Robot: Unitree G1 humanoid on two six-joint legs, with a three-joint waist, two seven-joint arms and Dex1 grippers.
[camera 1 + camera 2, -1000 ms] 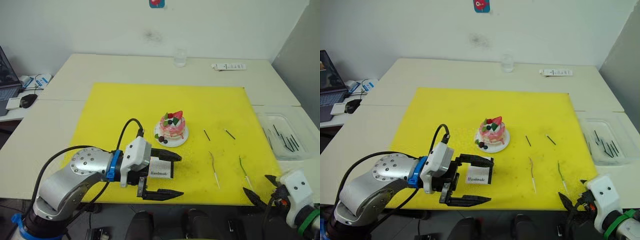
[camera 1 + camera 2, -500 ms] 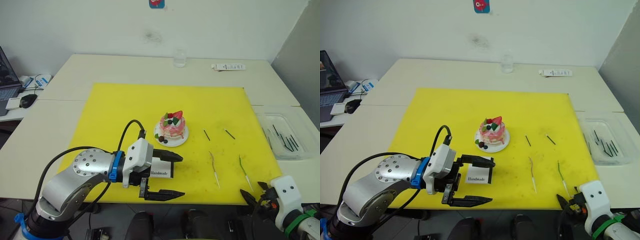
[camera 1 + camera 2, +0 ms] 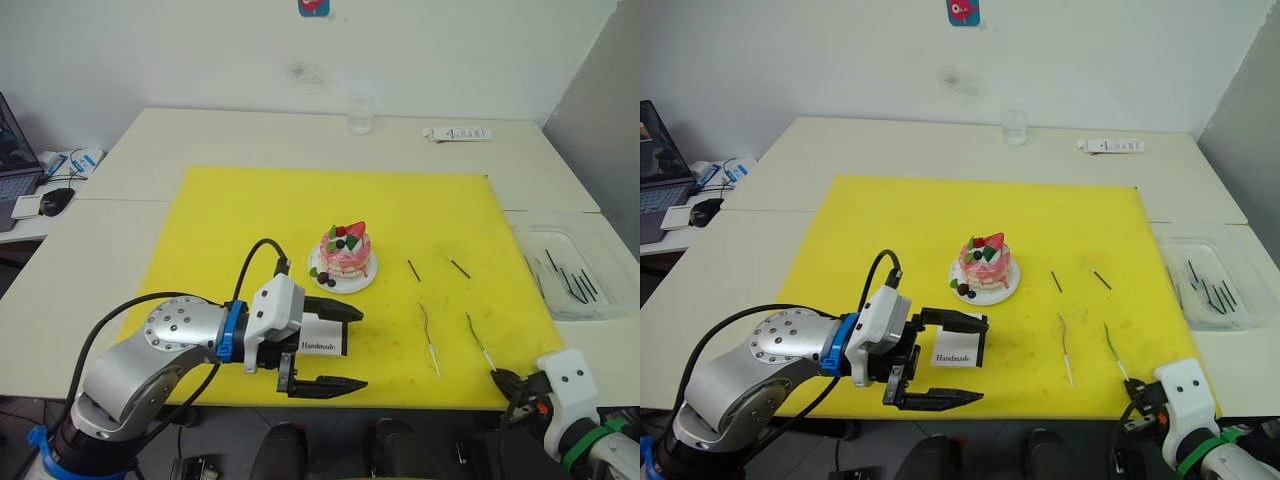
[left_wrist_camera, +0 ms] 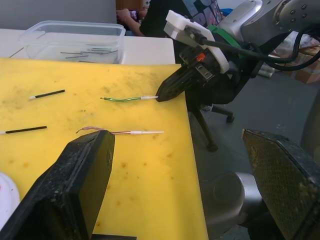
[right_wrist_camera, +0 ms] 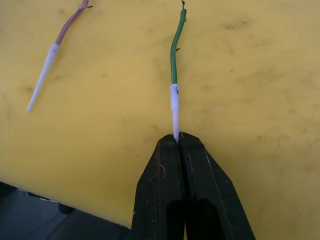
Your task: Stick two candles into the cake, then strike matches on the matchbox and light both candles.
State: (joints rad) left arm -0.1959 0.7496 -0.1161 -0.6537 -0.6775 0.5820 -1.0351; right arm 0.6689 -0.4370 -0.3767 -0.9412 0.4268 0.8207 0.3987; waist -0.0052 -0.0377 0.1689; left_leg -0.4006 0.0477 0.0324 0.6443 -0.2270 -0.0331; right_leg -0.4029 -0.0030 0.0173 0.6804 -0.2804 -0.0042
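Observation:
The pink cake (image 3: 345, 252) sits on its white plate (image 3: 362, 283) at the middle of the yellow mat (image 3: 250, 220). The green candle (image 5: 173, 55) lies on the mat, and my right gripper (image 5: 178, 142) is shut on the tip of its white pick end, near the mat's front right corner. The pinkish candle (image 3: 428, 330) lies free just to its left. Two matches (image 3: 413, 269) lie to the right of the cake. My left gripper (image 3: 335, 348) is open, with the white matchbox (image 3: 322, 337) lying between its fingers, close to the far finger.
A clear tray (image 3: 565, 270) holding several dark sticks stands on the table right of the mat. A glass (image 3: 360, 115) and a white remote (image 3: 457, 133) sit at the table's far side. A laptop and mouse (image 3: 55, 200) are at the far left.
My right gripper went from open to shut on the green candle's white end. The candle has swung and shifted a little to the left. The left arm has barely moved.

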